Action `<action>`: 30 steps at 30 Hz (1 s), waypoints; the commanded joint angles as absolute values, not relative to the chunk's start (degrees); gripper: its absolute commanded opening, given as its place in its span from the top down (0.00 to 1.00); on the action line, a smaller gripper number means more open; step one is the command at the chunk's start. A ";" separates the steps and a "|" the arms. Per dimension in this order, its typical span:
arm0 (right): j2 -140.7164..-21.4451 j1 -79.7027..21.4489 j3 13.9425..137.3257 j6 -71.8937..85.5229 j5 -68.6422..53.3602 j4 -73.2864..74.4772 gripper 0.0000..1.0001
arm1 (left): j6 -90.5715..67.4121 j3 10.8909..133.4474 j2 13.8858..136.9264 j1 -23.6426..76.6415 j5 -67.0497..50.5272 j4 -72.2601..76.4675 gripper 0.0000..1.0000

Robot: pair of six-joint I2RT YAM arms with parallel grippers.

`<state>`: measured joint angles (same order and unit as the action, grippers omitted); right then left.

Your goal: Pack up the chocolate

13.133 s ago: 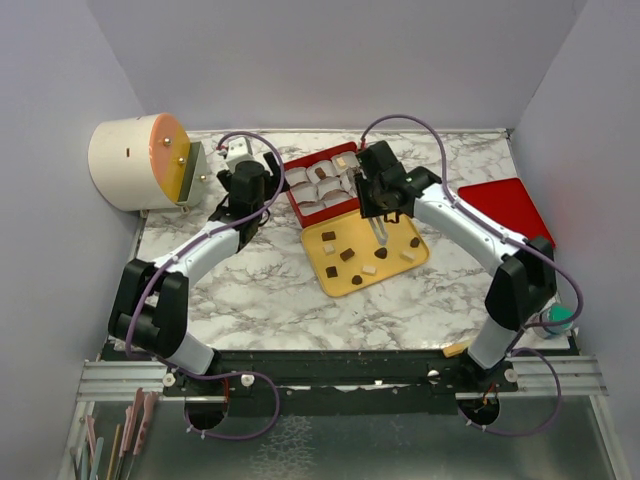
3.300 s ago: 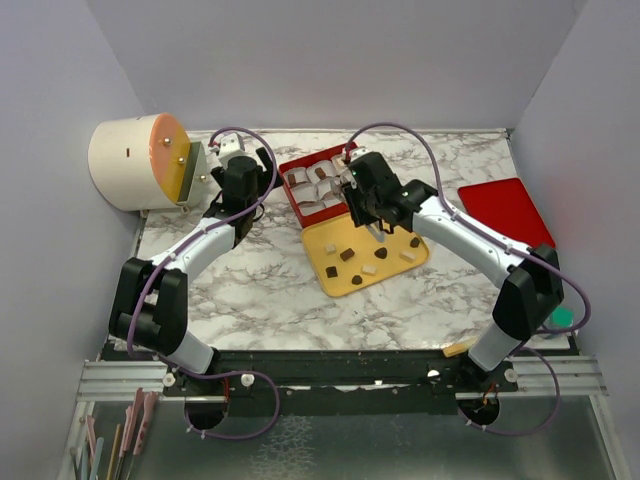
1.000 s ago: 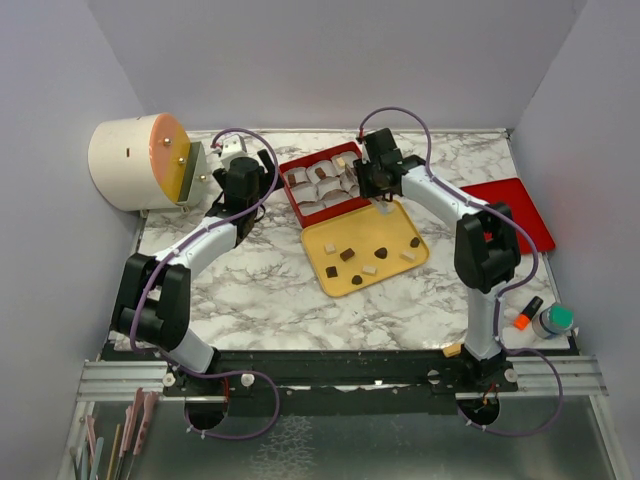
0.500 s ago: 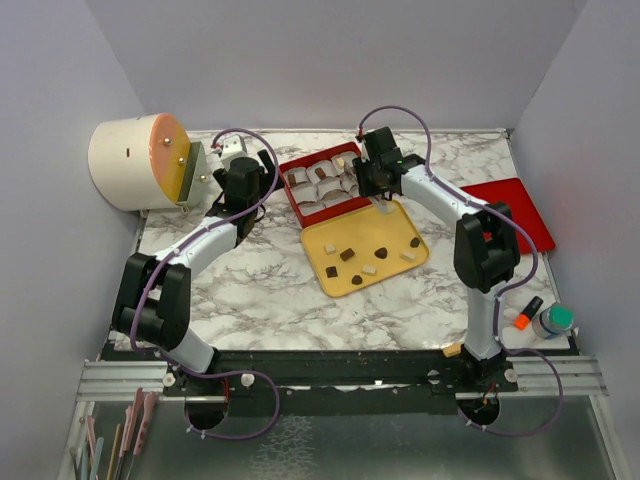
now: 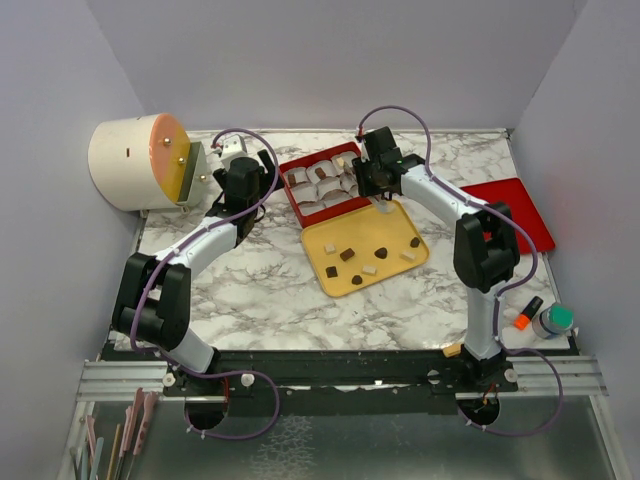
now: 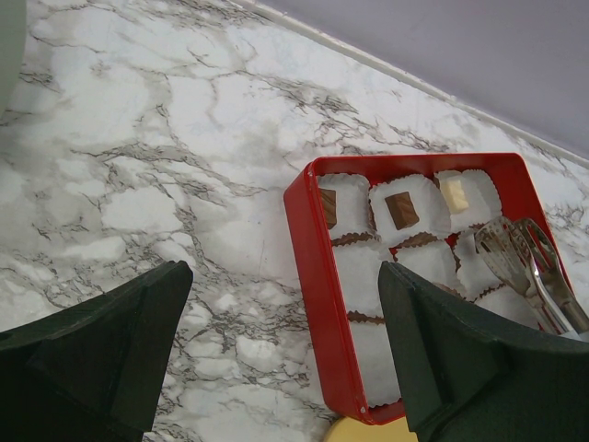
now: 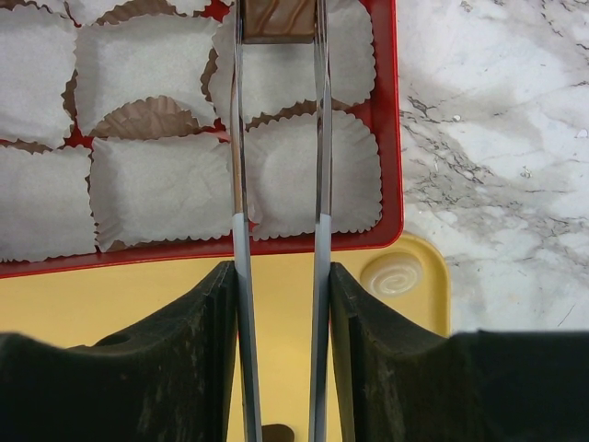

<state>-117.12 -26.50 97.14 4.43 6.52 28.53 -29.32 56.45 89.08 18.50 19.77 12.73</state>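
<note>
The red box (image 5: 296,212) holds white paper cups; three cups at its far side hold chocolate pieces (image 6: 401,210). Several dark and cream chocolate pieces (image 5: 347,254) lie on the yellow tray (image 5: 390,232). My right gripper (image 7: 281,276) is shut on metal tongs (image 7: 237,184), whose tips pinch a square brown chocolate (image 7: 279,20) over a cup at the box's right side. In the top view the right gripper (image 5: 378,185) is above the box's right edge. My left gripper (image 6: 285,304) is open and empty, hovering left of the box (image 6: 317,285).
A white drum with an orange face (image 5: 135,160) stands at the back left. A red lid (image 5: 510,210) lies at the right. An orange marker (image 5: 527,312) and a teal-capped jar (image 5: 553,320) sit at the front right. A white swirl piece (image 7: 393,273) sits in the tray's corner.
Since 3.3 s ago my right gripper has moved with the tongs from the yellow tray back over the red box. In the last second nothing has visibly moved.
</note>
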 commanded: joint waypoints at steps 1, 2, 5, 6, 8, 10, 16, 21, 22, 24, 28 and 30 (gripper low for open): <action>-118.03 -26.04 99.29 4.02 5.36 27.48 0.57 | -28.74 57.11 89.34 18.56 19.08 13.36 0.07; -118.14 -26.02 99.36 4.01 5.28 27.51 0.57 | -28.81 57.13 89.38 18.58 19.07 13.36 0.08; -118.21 -26.02 99.47 3.99 5.32 27.55 0.54 | -28.83 57.22 89.52 18.60 18.94 13.44 0.07; -118.21 -26.03 99.68 4.00 5.32 27.74 0.52 | -28.83 57.29 89.55 18.63 18.98 13.38 0.08; -118.23 -26.02 99.71 3.88 5.43 27.72 0.51 | -28.83 57.39 89.63 18.62 18.90 13.36 0.08; -118.22 -25.96 99.74 3.91 5.45 27.77 0.52 | -28.83 57.47 89.65 18.63 18.90 13.37 0.08; -118.13 -25.93 99.69 3.92 5.54 27.59 0.55 | -28.92 57.48 89.74 18.62 18.81 13.45 0.08; -117.15 -25.93 99.15 3.95 5.29 26.90 0.59 | -28.92 57.41 89.74 18.56 18.81 13.45 0.08; -116.94 -25.93 99.22 3.95 5.27 26.96 0.60 | -28.92 57.46 89.74 18.58 18.81 13.45 0.08; -116.12 -25.93 98.76 3.87 5.20 26.99 0.61 | -28.92 57.48 89.74 18.59 18.73 13.45 0.08; -112.83 -25.93 96.81 3.86 4.42 26.46 0.62 | -29.08 57.48 89.65 18.55 18.59 13.53 0.08; -110.23 -26.08 95.79 3.74 3.79 26.52 0.62 | -29.17 57.48 89.65 18.65 18.42 13.45 0.08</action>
